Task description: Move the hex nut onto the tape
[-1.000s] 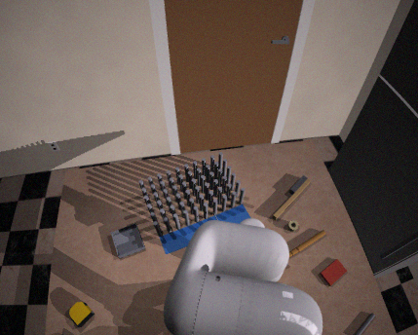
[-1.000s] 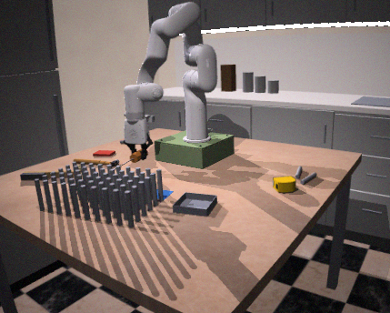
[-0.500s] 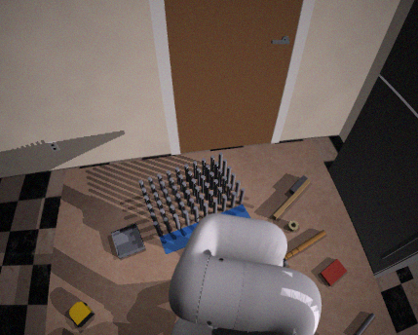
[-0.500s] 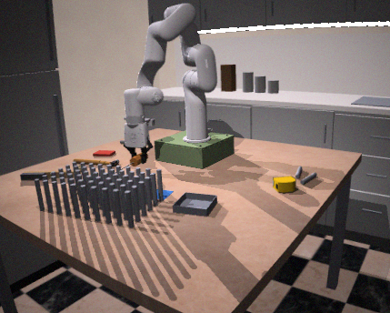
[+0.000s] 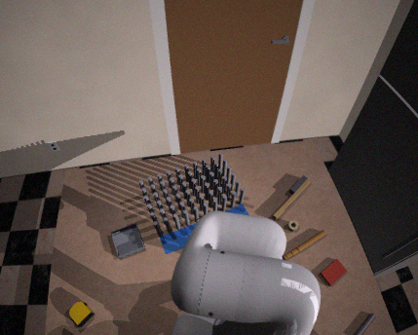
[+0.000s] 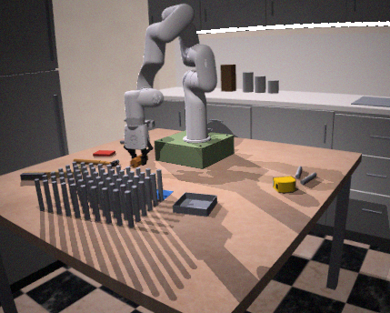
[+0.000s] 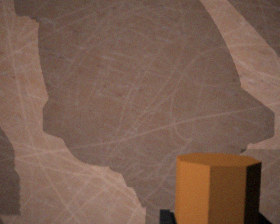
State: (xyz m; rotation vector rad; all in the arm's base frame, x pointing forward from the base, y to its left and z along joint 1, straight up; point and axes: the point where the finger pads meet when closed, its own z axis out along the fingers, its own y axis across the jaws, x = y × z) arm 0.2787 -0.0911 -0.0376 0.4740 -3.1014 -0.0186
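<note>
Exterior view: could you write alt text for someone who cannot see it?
A white robot arm's hand grips an orange-brown hook pick handle above a wooden table, behind a grid of upright grey spacers.

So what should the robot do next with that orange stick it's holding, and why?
Probably carry the hook pick toward the spacers. The gripper is shut on its orange handle, hanging above the table near the green base, and the nut isn't visible among the spacers.

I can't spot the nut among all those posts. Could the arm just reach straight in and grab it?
Probably not. The spacers stand packed close, and the tool is already shut on the hook pick's orange-brown handle. No nut shows among the spacers.
</note>
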